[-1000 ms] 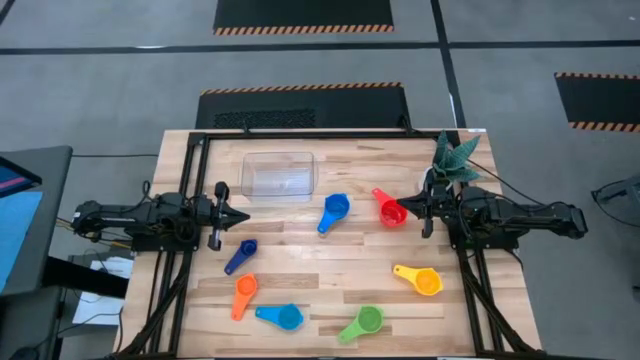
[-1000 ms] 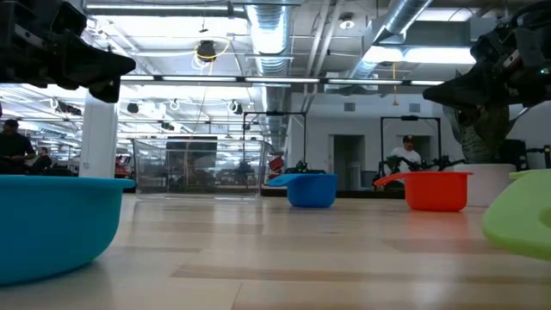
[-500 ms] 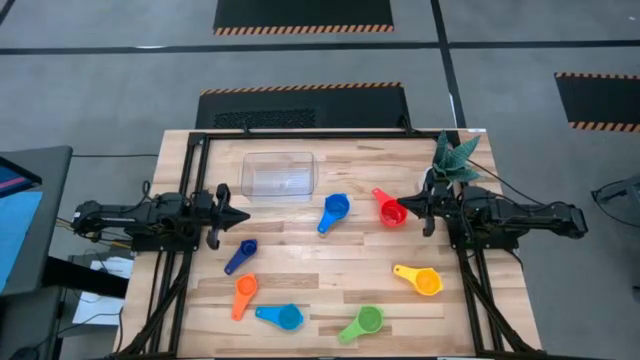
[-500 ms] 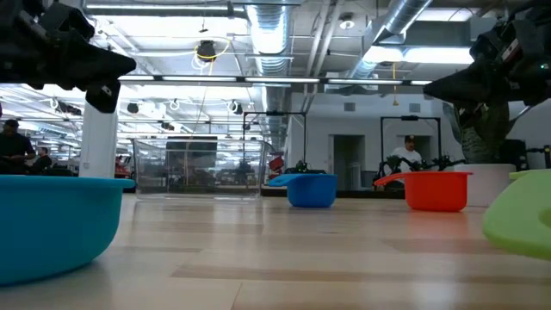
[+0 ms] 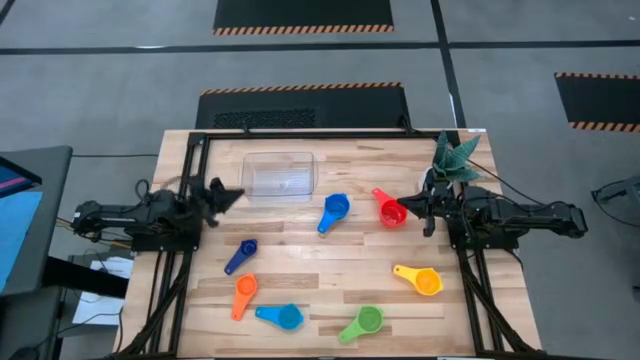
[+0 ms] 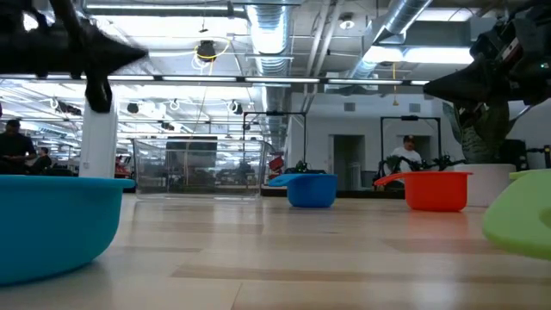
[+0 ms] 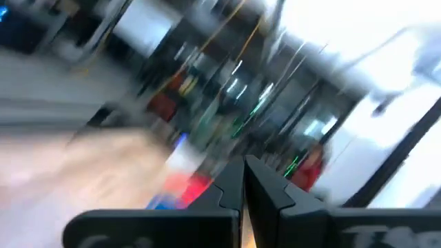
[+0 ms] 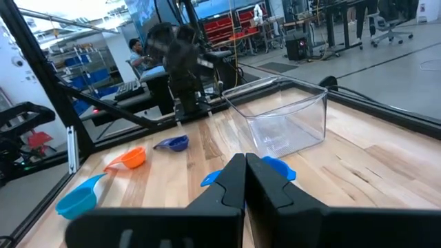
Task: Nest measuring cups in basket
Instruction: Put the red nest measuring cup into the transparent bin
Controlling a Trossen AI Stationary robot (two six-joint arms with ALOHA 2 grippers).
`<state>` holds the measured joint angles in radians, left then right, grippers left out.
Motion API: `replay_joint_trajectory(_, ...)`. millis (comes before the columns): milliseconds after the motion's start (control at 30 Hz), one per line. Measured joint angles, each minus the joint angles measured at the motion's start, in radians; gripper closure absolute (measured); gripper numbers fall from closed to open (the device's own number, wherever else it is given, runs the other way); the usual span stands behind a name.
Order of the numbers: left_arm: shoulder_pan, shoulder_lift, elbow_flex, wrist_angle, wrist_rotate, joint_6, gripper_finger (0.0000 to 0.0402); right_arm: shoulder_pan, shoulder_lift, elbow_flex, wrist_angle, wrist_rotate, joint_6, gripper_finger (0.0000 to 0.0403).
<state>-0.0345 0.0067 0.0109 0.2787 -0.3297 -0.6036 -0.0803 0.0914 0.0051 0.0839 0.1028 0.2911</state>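
The clear basket (image 5: 280,176) stands on its flat bottom at the table's far middle. Several measuring cups lie loose on the wood: blue (image 5: 335,210), red (image 5: 390,210), dark blue (image 5: 240,256), orange (image 5: 244,295), light blue (image 5: 282,316), green (image 5: 364,322) and yellow (image 5: 420,279). My left gripper (image 5: 238,194) hovers shut at the table's left edge, tipped upward, left of the basket and well above the wood. My right gripper (image 5: 402,208) hovers shut at the right edge, high over the red cup (image 6: 435,189), with nothing between its fingers (image 8: 234,180).
A green plant (image 5: 455,160) in a white pot stands at the far right corner, beside my right arm. Black frame rails run along the table's left, right and far sides. People sit in the room beyond the table.
My left gripper has rolled about its own line and tipped its fingertips upward, swinging them a little toward the table's far edge; it stays shut. The cups and the basket lie as they were.
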Motion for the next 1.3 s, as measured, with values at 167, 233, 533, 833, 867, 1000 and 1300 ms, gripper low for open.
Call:
replay_joint_trajectory(167,0.000,0.067,0.069,0.360,0.002,0.213,0.0401,0.000,0.000,0.000,0.015,0.001,0.073,0.0377)
replay_joint_trajectory(233,0.000,0.136,0.161,0.387,0.003,0.295,0.0401,0.000,0.000,0.000,0.016,0.002,0.075,0.0377)
replay_joint_trajectory(533,0.000,0.703,0.716,0.026,-0.074,0.519,0.0401,-0.002,0.000,0.021,0.045,0.007,0.068,0.0377)
replay_joint_trajectory(833,0.006,1.189,1.176,-0.293,-0.032,0.638,0.0402,0.000,0.000,0.023,0.081,0.004,0.126,0.0377)
replay_joint_trajectory(867,0.006,1.235,1.211,-0.297,-0.014,0.662,0.0401,0.002,0.000,0.023,0.081,0.001,0.127,0.0377)
replay_joint_trajectory(1000,0.018,1.404,1.332,-0.297,0.099,0.689,0.0402,0.010,0.000,0.024,0.105,-0.002,0.128,0.0377)
replay_joint_trajectory(1300,0.058,1.695,1.461,-0.313,0.245,0.576,0.0401,0.009,-0.001,0.027,0.583,-0.120,0.120,0.0389)
